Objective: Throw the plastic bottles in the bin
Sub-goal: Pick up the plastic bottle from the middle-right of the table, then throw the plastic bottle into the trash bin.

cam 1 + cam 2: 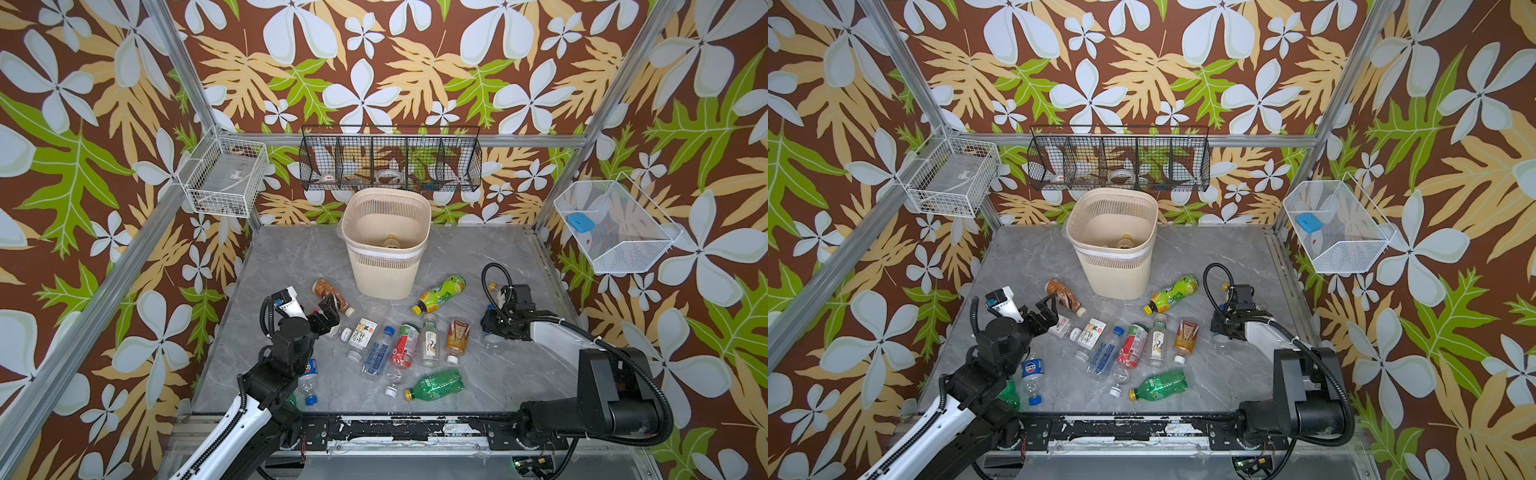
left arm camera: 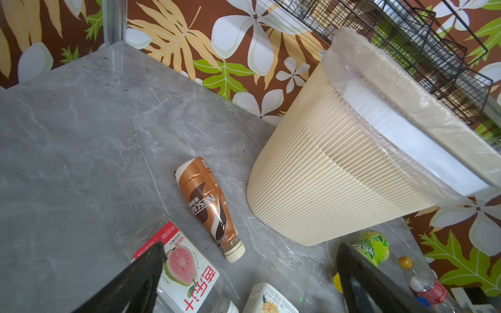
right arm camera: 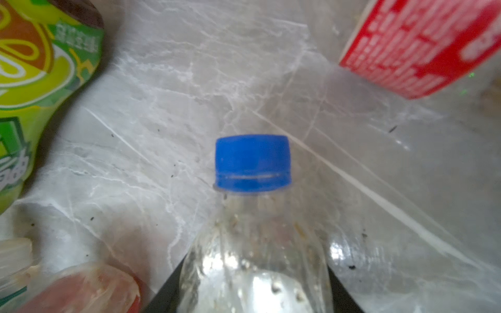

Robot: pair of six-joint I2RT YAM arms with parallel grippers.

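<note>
Behind the near wall of the bin (image 1: 382,274), a bottle inside (image 1: 391,241) is showing only its top. To the bin's right, the right gripper (image 1: 492,326) is covering the middle of the blue-capped bottle (image 3: 252,244). In the wrist view that bottle's body is running off the picture's edge between two dark slivers of jaws. That view is blurring throughout and cropping a green-labelled bottle (image 3: 40,81) and a red label (image 3: 420,46).

In front of the bin, to its left, the left arm (image 1: 286,357) is hiding part of a blue-labelled bottle (image 1: 309,374) and nearly all of a green bottle (image 1: 1010,394). The picture's edge is cutting off the guava-label bottle (image 2: 184,271). Behind the bin, the black wire basket (image 1: 390,158) is holding things too small to tell.
</note>
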